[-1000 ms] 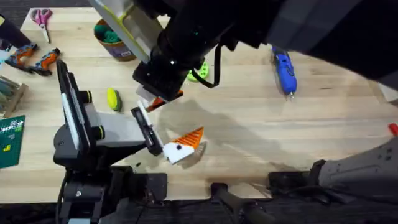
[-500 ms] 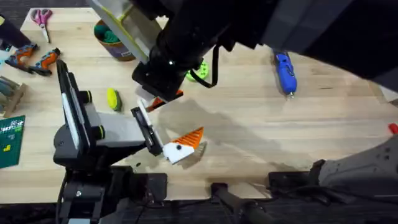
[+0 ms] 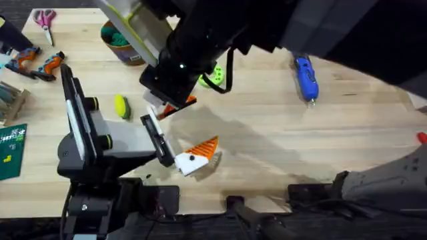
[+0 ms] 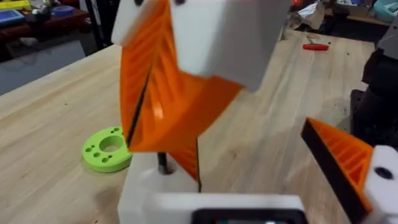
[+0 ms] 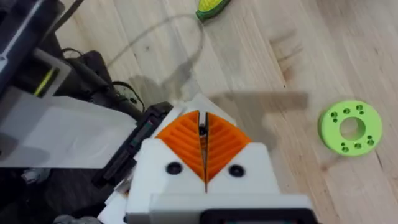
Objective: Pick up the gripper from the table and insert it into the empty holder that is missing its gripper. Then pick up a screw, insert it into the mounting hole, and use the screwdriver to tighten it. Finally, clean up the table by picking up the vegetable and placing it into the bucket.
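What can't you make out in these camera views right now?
Overhead: the bucket is part-covered by the blurred right arm, as is the green ring.
Right wrist: the dark bit between the right gripper pads is too small to name.
Left wrist: the right gripper blocks the table behind it.

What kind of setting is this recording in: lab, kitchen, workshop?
Most likely a robotics lab or workshop bench. A light wooden table holds hand tools: a blue screwdriver, pliers and scissors. The left wrist view shows cluttered tables in the room behind.
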`<state>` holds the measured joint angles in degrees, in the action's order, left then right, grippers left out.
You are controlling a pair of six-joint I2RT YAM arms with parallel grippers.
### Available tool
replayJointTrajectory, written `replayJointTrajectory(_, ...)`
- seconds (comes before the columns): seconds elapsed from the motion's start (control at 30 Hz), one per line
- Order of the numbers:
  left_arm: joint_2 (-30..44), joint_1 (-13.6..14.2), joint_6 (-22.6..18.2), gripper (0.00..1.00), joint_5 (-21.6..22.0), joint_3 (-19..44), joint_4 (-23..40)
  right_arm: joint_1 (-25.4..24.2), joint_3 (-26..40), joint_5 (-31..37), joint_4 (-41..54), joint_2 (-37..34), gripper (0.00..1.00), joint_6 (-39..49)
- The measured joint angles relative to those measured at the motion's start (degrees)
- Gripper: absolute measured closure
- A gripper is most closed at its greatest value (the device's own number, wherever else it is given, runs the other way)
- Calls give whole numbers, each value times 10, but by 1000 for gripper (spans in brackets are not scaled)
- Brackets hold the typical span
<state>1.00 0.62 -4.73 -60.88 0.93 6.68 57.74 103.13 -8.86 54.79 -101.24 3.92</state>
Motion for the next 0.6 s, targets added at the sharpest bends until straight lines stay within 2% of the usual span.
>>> replayJointTrajectory(0.6, 0, 0, 0, 15, 0, 0, 0, 0, 0, 0, 11, 0, 996, -5)
